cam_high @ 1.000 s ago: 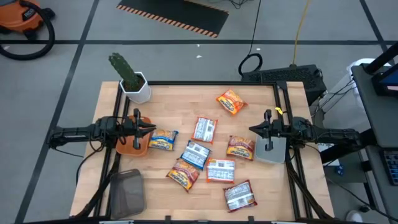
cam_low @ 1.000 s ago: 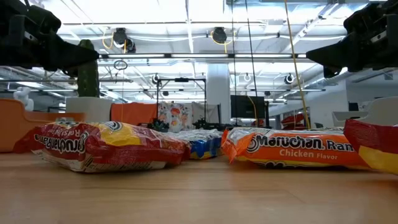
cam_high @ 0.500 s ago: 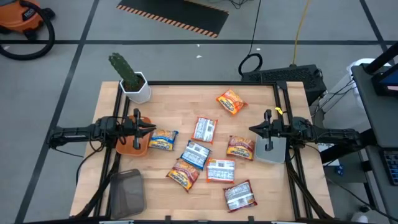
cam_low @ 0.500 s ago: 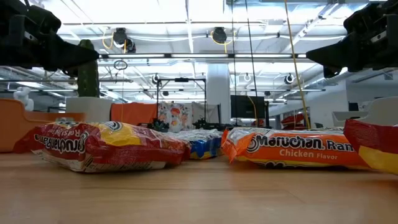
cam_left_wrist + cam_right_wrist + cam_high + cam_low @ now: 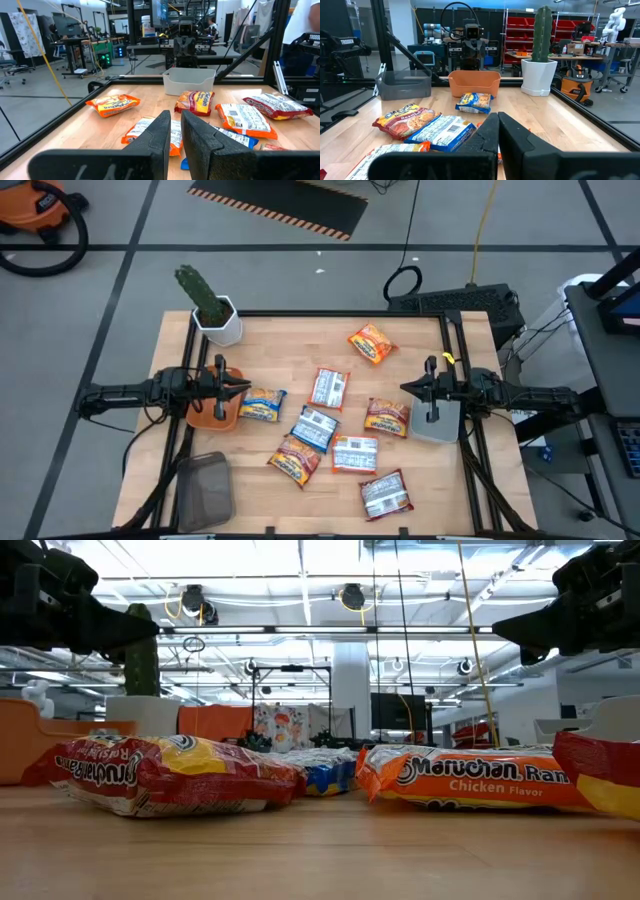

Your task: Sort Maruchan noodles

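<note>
Several Maruchan noodle packets lie flat and scattered on the wooden table [image 5: 270, 340]. Among them are an orange one [image 5: 372, 343] at the far side, a blue-white one [image 5: 315, 427] in the middle and a dark red one [image 5: 385, 494] near the front. My left gripper [image 5: 245, 387] hovers level above the orange bowl [image 5: 212, 416] at the table's left; its fingers stand a narrow slit apart [image 5: 175, 120] with nothing between them. My right gripper [image 5: 405, 388] hovers level above a grey tray [image 5: 440, 423] at the right, shut [image 5: 497, 120] and holding nothing. Both point toward the table's middle.
A cactus in a white pot [image 5: 215, 315] stands at the far left corner. A second grey tray [image 5: 205, 485] sits at the near left. Black frame rails [image 5: 455, 340] run along the table's sides. Bare wood shows along the far edge between the pot and the orange packet.
</note>
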